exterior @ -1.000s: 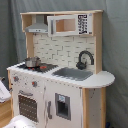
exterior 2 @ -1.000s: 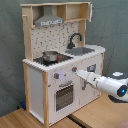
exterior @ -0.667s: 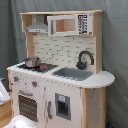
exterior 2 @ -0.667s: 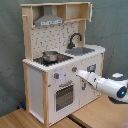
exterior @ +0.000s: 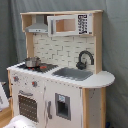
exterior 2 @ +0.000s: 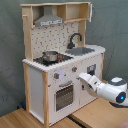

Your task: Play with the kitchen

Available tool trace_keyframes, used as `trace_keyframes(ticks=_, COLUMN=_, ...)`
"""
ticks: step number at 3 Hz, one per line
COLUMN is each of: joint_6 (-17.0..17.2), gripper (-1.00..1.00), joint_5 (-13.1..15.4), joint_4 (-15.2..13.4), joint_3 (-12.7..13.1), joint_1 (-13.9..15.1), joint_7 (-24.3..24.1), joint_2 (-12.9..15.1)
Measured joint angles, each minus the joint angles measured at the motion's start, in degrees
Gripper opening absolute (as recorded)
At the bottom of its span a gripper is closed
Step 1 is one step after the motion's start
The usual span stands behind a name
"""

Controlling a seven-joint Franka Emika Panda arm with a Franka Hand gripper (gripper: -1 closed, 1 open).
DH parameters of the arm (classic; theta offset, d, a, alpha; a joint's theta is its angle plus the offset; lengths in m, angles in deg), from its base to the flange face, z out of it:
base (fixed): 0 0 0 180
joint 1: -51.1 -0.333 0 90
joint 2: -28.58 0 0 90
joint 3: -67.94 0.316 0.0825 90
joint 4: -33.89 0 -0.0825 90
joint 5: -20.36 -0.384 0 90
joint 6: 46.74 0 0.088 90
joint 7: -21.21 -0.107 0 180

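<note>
Kitchen [exterior 2: 60, 60] bears no legible writing; gripper [exterior 2: 81, 77] near its knobs [exterior 2: 74, 69].

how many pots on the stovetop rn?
1. A metal pot sits on the stovetop at the kitchen's hood end, away from the sink; both exterior views show it. Nothing appears hidden behind it.

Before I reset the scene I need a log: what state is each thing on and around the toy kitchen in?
kitchen: upright.
oven door: shut.
pot: upright on the stovetop.
sink: nothing visible in it.
faucet: upright behind the sink.
upper cabinet door: shut in the first exterior view.
gripper: by the front panel near the knobs; contact unclear.
</note>
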Motion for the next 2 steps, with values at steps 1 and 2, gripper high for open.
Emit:
trace_keyframes(ticks=1, joint_6=0.6, gripper=1.00, joint_5=0.0, joint_4=0.0, joint_3=1.9, joint_1=0.1, joint_7=-8.0, joint_2=-0.2)
trace_keyframes(ticks=2, joint_6=0.9, gripper=1.00, joint_5=0.0, joint_4=0.0, joint_3=3.0, joint_1=0.2, joint_7=-15.2, joint_2=-0.5)
